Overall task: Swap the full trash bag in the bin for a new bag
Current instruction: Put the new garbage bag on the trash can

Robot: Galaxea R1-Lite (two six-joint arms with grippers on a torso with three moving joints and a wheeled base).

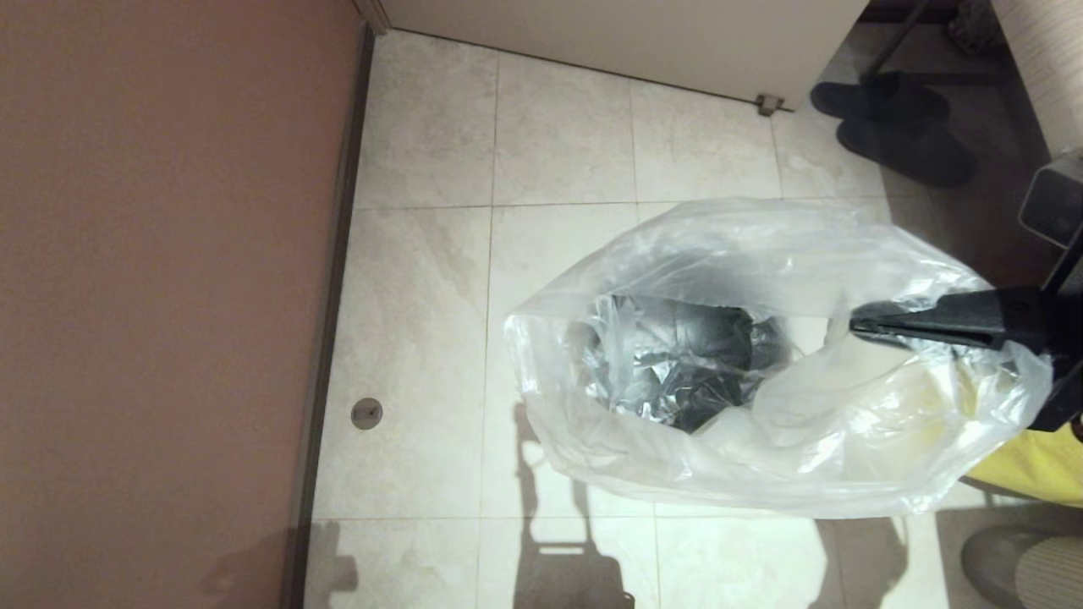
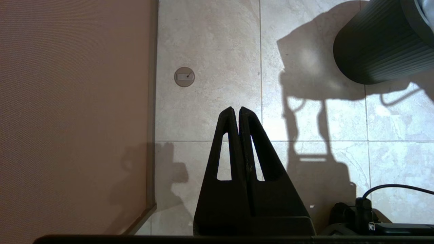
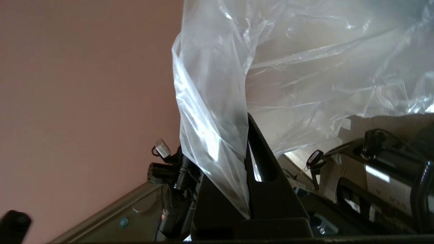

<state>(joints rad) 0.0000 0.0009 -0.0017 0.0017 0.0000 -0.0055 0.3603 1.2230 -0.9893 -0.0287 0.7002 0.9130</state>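
Observation:
The new bag (image 1: 761, 254), clear and crinkly, hangs open-mouthed over the tiled floor in the head view. My right gripper (image 1: 856, 326) reaches in from the right and is shut on the bag's rim. In the right wrist view the film (image 3: 210, 112) runs down between the fingers of the right gripper (image 3: 245, 117) and covers one of them. The bin (image 1: 702, 342) shows as a dark round shape through the bag, beneath it. Its dark ribbed outer wall (image 2: 379, 44) also appears in the left wrist view. My left gripper (image 2: 236, 110) hovers over the floor well apart from the bin, shut and holding nothing.
A brownish wall (image 1: 169, 296) runs along the left with a round floor fitting (image 1: 366, 413) near it. An opaque yellow bag (image 1: 1041, 465) lies at the lower right. Dark slippers (image 1: 897, 127) sit at the upper right beside a white door (image 1: 634, 34).

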